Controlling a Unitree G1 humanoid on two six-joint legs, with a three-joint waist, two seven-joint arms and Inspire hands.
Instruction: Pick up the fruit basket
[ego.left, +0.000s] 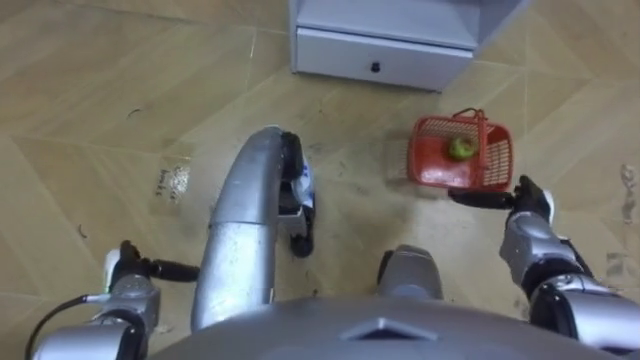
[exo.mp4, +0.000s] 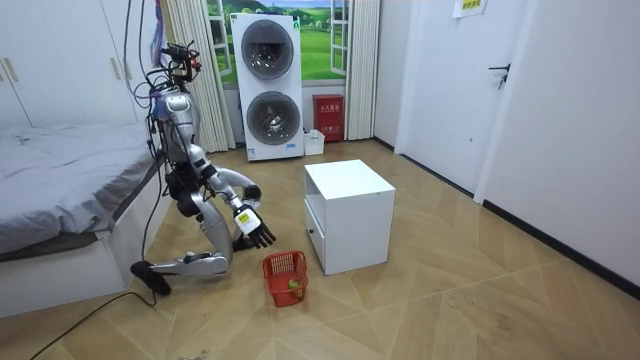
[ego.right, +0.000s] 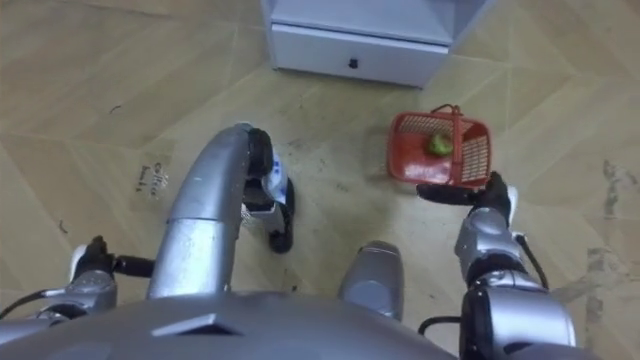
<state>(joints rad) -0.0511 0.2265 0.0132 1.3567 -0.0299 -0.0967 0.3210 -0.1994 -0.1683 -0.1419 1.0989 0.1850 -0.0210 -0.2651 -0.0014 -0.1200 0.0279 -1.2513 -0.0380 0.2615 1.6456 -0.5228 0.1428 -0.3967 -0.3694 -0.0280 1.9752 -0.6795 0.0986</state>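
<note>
Fruit basket (ego.left: 495, 160): red plastic, rectangular, with open lattice walls and a thin hoop handle (ego.left: 481, 128) standing upright across it. It sits on the floor (ego.left: 100, 120), ahead of the robot and to its right. The floor is glossy wood parquet laid in a herringbone pattern. One round green fruit (ego.left: 460, 148) lies inside the basket.

Cabinet (ego.left: 380, 55): white, boxy and smooth. Its low drawer (ego.left: 340, 52) has a small dark knob (ego.left: 375, 67). The cabinet is just beyond the basket.

Right hand (ego.left: 525, 197): forearm reaches forward and the dark fingers (ego.left: 480, 198) are stretched out straight and flat, pointing to the robot's left along the basket's near edge. The fingers are at or just beside the rim; I cannot tell whether they touch it. Nothing is grasped.

Left hand (ego.left: 125, 265): low at the robot's left side, well apart from the basket, with its fingers held out straight and empty.

Room view: the robot kneels on the floor between the bed (exo.mp4: 60, 170) and the cabinet, with the basket by its knee.
</note>
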